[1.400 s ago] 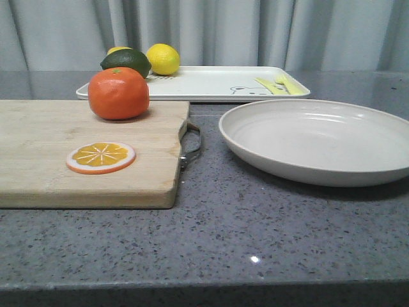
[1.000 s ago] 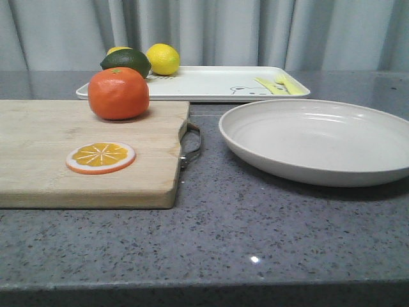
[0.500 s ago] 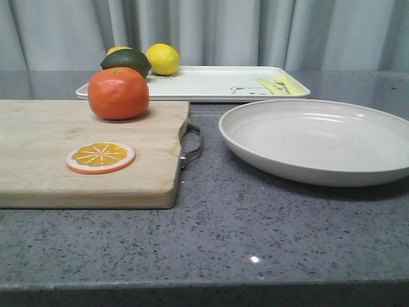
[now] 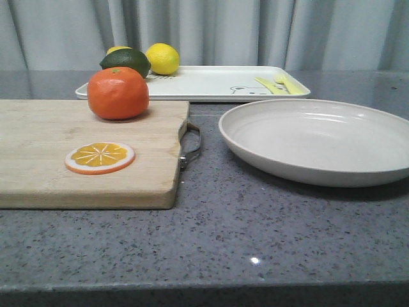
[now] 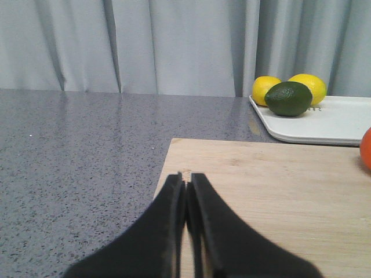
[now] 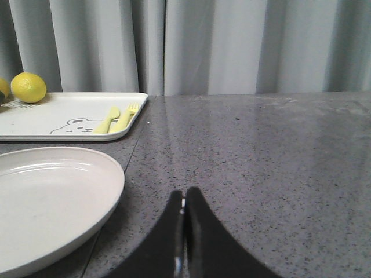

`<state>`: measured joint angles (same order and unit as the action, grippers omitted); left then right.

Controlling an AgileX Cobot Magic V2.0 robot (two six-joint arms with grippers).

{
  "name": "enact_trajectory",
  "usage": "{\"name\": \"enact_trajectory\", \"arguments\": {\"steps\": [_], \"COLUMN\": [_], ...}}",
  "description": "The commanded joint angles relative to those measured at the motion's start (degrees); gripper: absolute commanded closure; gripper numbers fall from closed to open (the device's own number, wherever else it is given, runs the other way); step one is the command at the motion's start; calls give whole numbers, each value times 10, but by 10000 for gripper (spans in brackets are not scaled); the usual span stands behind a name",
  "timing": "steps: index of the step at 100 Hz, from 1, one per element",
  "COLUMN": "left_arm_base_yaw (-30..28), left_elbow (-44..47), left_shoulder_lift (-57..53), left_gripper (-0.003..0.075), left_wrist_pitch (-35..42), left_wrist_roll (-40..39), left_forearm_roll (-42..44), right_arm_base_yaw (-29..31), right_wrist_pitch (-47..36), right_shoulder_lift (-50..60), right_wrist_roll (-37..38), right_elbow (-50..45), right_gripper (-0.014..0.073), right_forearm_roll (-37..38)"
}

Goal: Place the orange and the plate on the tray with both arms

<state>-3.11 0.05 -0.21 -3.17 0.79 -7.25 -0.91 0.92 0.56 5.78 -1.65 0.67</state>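
Observation:
The orange (image 4: 118, 93) sits on the far part of the wooden cutting board (image 4: 38, 173); only its edge shows in the left wrist view (image 5: 366, 149). The off-white plate (image 4: 319, 137) rests on the counter right of the board, and shows in the right wrist view (image 6: 46, 202). The white tray (image 4: 211, 83) with a bear drawing lies behind both, also in the left wrist view (image 5: 324, 124) and right wrist view (image 6: 64, 116). My left gripper (image 5: 186, 180) is shut and empty over the board's near corner. My right gripper (image 6: 184, 196) is shut and empty above the counter beside the plate. Neither gripper shows in the front view.
An orange slice (image 4: 100, 157) lies on the board. A dark green lime (image 4: 125, 61) and two lemons (image 4: 163, 58) sit on the tray's left end; yellow cutlery (image 4: 278, 85) lies on its right end. A curtain hangs behind the grey counter (image 4: 255, 236).

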Motion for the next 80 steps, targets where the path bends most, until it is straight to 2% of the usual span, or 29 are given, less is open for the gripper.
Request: {"name": "enact_trajectory", "arguments": {"steps": [1, 35, 80], "left_arm_base_yaw": [0, 0, 0], "left_elbow": [-5, -104, -258], "left_shoulder_lift": [-12, 87, 305], "left_gripper": [739, 739, 739], "left_wrist_pitch": [43, 32, 28], "left_wrist_roll": [-4, -4, -4], "left_forearm_roll": [-12, -12, -12], "right_arm_base_yaw": [-3, -3, -3], "right_wrist_pitch": [-35, 47, 58], "right_shoulder_lift": [4, -88, -271], "right_wrist_roll": [4, 4, 4], "right_elbow": [27, 133, 249], "right_gripper": [654, 654, 654], "right_forearm_roll": [1, -7, -7]}}
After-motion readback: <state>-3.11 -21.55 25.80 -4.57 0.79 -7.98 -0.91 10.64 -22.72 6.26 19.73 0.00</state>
